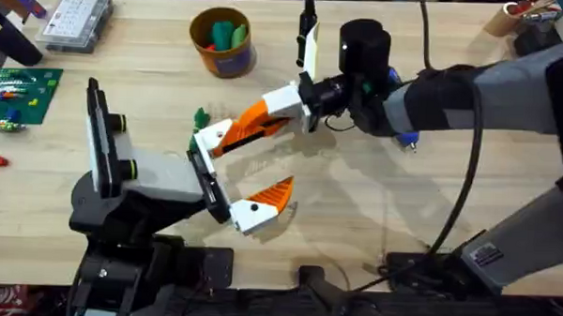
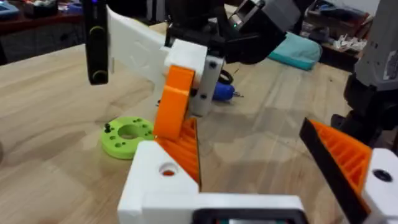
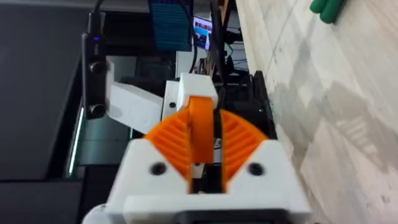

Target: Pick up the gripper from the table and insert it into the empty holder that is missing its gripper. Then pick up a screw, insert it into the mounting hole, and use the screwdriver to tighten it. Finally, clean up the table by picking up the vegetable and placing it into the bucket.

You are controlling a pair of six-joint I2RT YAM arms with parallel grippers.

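One long orange gripper (image 1: 250,124) sat pinched between the right gripper's (image 1: 288,116) ribbed fingers, above the bench (image 1: 373,217), its wide end down against the empty holder (image 1: 207,141) on the left arm. In the left wrist view the orange piece met the white mount just above the mounting hole (image 2: 168,169), which looked unfilled, though the seating was hard to judge from there. The left gripper (image 1: 229,175) stood wide, its one fitted orange finger (image 1: 271,193) well apart from the bare mount and holding nothing.

The main risk from here was a skewed entry: the gripper came in tilted, so a push off its axis could jam it or let it slip in the right fingers. Letting go early could drop it onto the bench.

The vegetable (image 1: 201,117) lay just beside the holder, where a sliding part might knock it. The bucket (image 1: 222,41) stood farther back, green toys already inside.
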